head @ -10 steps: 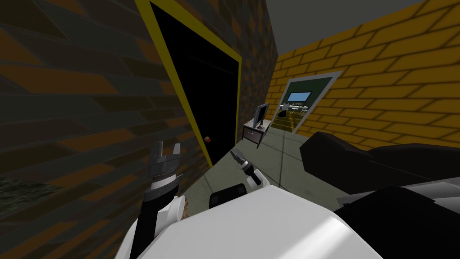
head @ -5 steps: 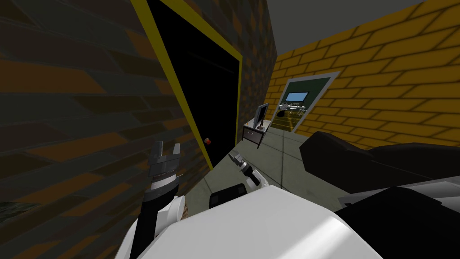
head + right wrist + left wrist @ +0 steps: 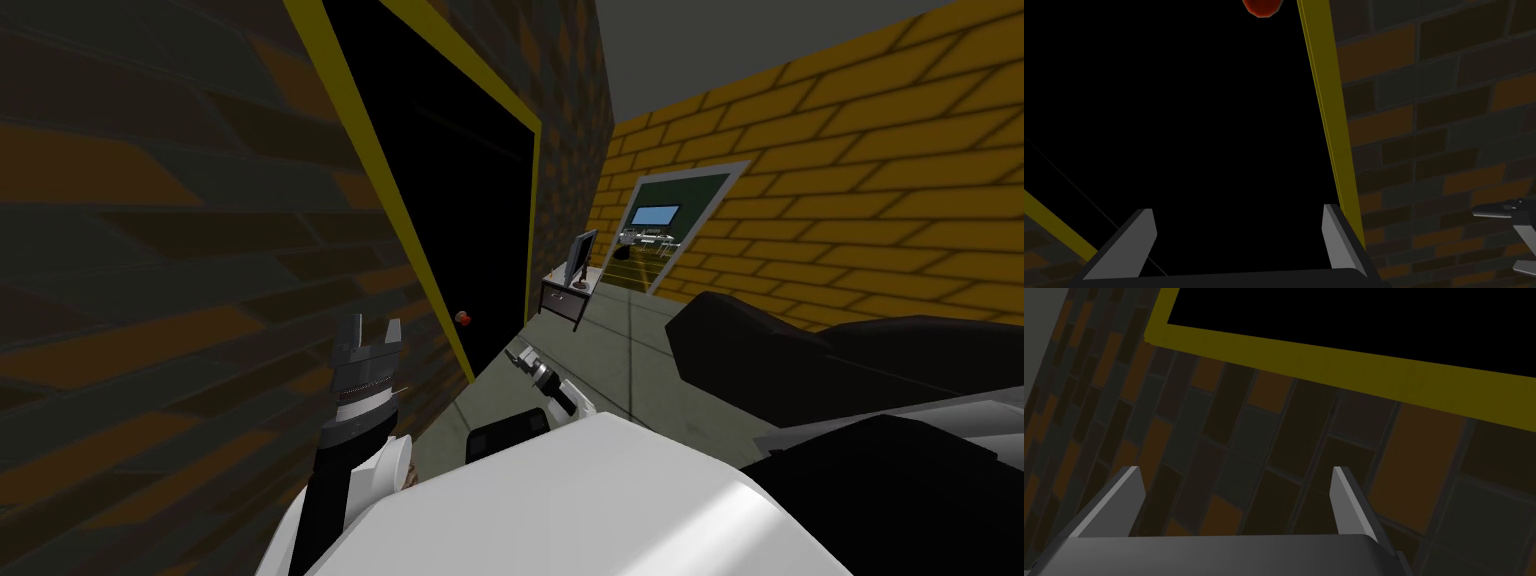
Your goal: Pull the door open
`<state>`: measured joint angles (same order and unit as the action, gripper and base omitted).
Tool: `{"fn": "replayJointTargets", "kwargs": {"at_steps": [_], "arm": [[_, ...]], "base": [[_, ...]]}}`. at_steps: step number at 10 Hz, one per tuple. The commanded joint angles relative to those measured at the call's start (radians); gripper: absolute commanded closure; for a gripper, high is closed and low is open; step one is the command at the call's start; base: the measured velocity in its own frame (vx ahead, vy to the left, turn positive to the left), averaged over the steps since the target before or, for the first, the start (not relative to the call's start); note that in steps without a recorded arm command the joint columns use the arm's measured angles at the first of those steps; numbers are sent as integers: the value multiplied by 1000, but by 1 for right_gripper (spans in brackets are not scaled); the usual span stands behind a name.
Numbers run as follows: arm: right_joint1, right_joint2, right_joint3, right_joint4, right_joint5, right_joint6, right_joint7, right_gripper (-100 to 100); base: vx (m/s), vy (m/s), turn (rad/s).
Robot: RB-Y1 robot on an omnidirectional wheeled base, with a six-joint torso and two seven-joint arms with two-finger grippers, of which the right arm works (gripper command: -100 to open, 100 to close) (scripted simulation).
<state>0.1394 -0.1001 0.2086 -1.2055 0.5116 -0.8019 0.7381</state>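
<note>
Spread wide and holding nothing, the left gripper (image 3: 371, 332) stands up beside the dark brick wall (image 3: 180, 250) in the head view. The right gripper (image 3: 519, 352) is low and small, and it points at the flat black door (image 3: 450, 200) in its thin yellow frame (image 3: 372, 150). A little round red knob (image 3: 464, 317) sits on the door close to the near side of the frame. It is above the right gripper and not touching it. Past the door stands a small dark table (image 3: 565, 298) with a flat screen (image 3: 580, 255) on top.

In the left wrist view, the two grey fingers are far apart in front of the dark bricks. The yellow frame and black door lie beyond their tips.

In the right wrist view, the fingers are far apart too, and the black door shows between them. The red knob is well ahead of the tips. The yellow frame runs past one finger, and the left gripper peeks in at the side.
</note>
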Motion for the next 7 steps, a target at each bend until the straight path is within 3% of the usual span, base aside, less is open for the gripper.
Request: {"fn": "replayJointTargets", "kwargs": {"at_steps": [1,7], "arm": [[-11,-3,3,29,14,-11,23,-100],[-62,-3,25,175,88,-64,141,-100]], "base": [[84,65,-58],[107,76,-56]]}}
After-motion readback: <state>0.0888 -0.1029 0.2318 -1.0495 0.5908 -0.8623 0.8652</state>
